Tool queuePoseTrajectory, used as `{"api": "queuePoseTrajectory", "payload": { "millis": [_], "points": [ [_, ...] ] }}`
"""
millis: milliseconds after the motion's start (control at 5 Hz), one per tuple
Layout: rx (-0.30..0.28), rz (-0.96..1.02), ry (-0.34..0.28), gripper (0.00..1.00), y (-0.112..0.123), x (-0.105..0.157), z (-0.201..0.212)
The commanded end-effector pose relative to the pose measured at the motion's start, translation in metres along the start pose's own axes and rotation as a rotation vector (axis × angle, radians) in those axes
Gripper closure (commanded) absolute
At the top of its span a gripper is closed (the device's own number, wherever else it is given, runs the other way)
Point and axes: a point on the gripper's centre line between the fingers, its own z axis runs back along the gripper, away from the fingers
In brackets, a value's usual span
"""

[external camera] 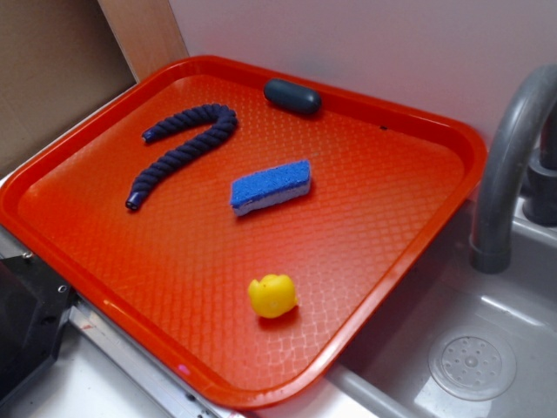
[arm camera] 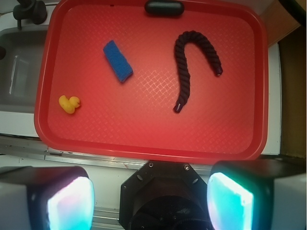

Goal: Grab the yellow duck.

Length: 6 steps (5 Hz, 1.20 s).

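Right now you are holding the gripper [arm camera: 151, 201] high, fingers spread wide and empty, likely to survey the red tray [arm camera: 153, 143]. The yellow duck [arm camera: 69, 104] is sitting alone near the tray's left near corner, well apart from the blue sponge [arm camera: 118, 61] and dark rope [arm camera: 192, 62]. Both views are showing the faucet [external camera: 509, 165]; only the wrist view shows the gripper.

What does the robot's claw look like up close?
In the wrist view, the claw has two chunky black fingers with pads glowing teal and white. Between them sits a black, angular mount with small silver screws.
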Motion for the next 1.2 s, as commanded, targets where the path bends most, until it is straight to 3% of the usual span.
{"api": "queuePoseTrajectory", "payload": {
  "millis": [0, 200, 400, 600, 1000],
  "points": [
    [0.000, 0.000, 0.000, 0.00, 0.000, 0.000, 0.000],
    [-0.027, -0.194, -0.081, 0.00, -0.012, 0.017, -0.015],
    [-0.074, -0.365, -0.120, 0.00, -0.030, 0.034, -0.034],
    [-0.082, -0.495, -0.120, 0.00, -0.058, 0.047, -0.054],
    [-0.019, -0.685, -0.005, 0.00, -0.126, 0.049, -0.108]
  ]
}}
